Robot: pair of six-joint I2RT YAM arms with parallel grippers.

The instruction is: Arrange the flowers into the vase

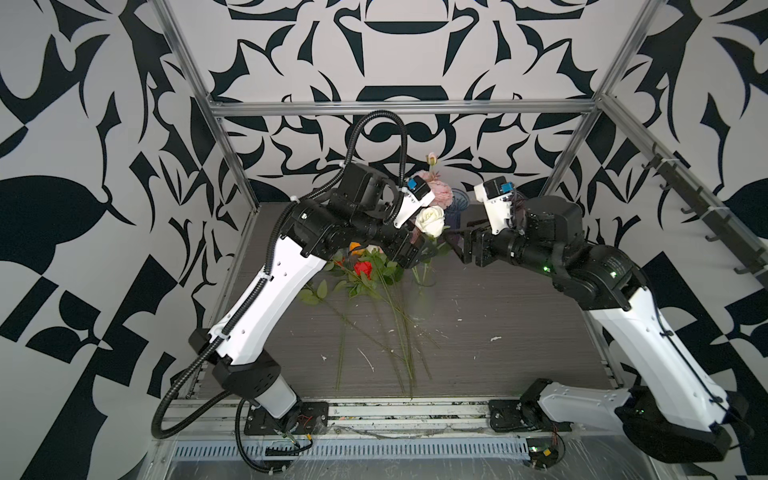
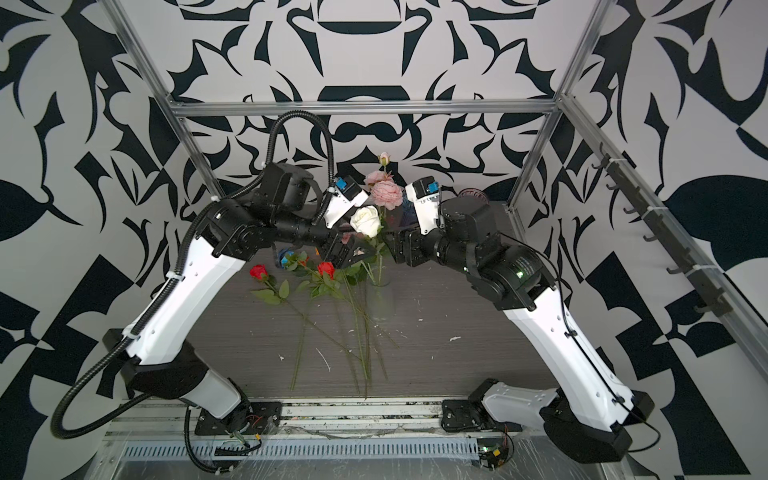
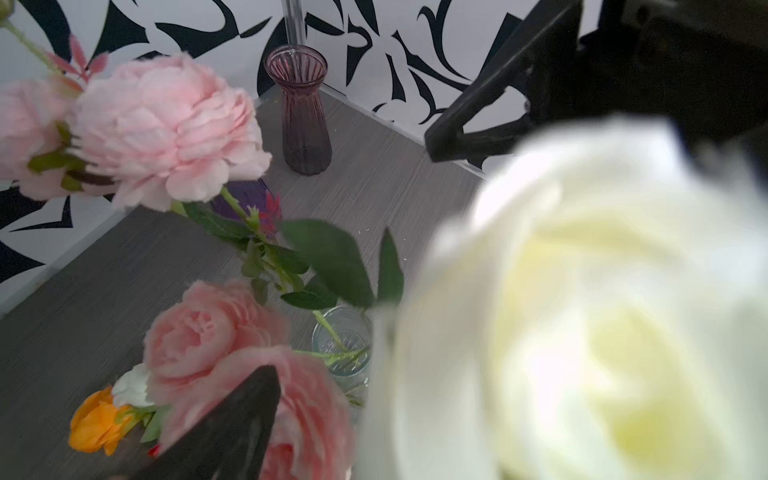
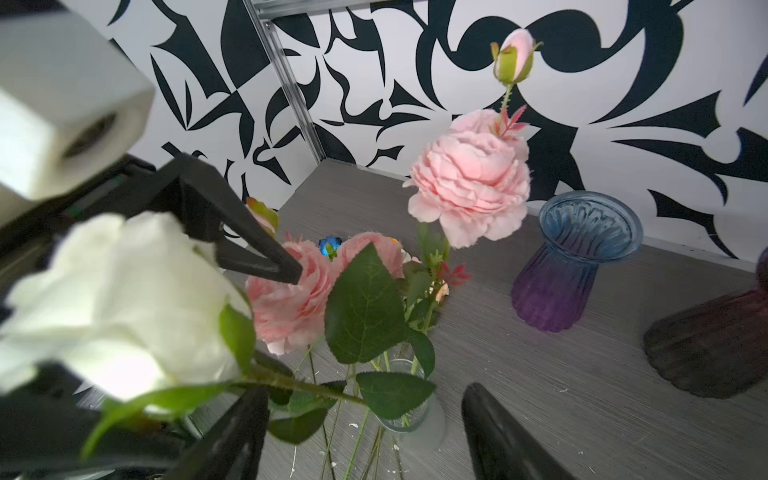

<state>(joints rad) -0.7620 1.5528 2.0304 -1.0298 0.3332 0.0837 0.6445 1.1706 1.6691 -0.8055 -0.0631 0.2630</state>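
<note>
Two black-and-white robot arms reach in over a grey wood-grain table (image 1: 519, 332) and meet above its middle, toward the far edge. A small clear glass vase (image 4: 419, 424) stands there.

The flowers are split between vase and table. A white rose (image 2: 365, 220) leans out of the vase, its stem running down into the mouth. A tall stem rises from the vase too, with a frilly pink bloom (image 2: 386, 193) and a closed pink bud (image 2: 384, 158) above it. Two more pink blooms (image 4: 291, 291) sit lower, just beside the vase. It is unclear whether their stems are inside it.

Left of the vase, loose flowers lie flat on the table. Among them are two red roses (image 2: 258, 272), an orange bloom (image 3: 93, 424) and a small blue one (image 4: 330, 243). Their green stems (image 2: 361, 332) cross and fan toward the near edge.

The left gripper (image 2: 359, 253) hangs just left of the white rose, its fingers spread and pinching nothing. The rose head shows between them in the right wrist view. The right gripper (image 4: 365, 392) faces it from the other side, fingers wide apart and empty, with the vase mouth between them.

A blue and purple ribbed vase (image 4: 573, 266) stands near the far edge. A dark maroon vase (image 3: 301, 112) stands in the far right corner.
</note>
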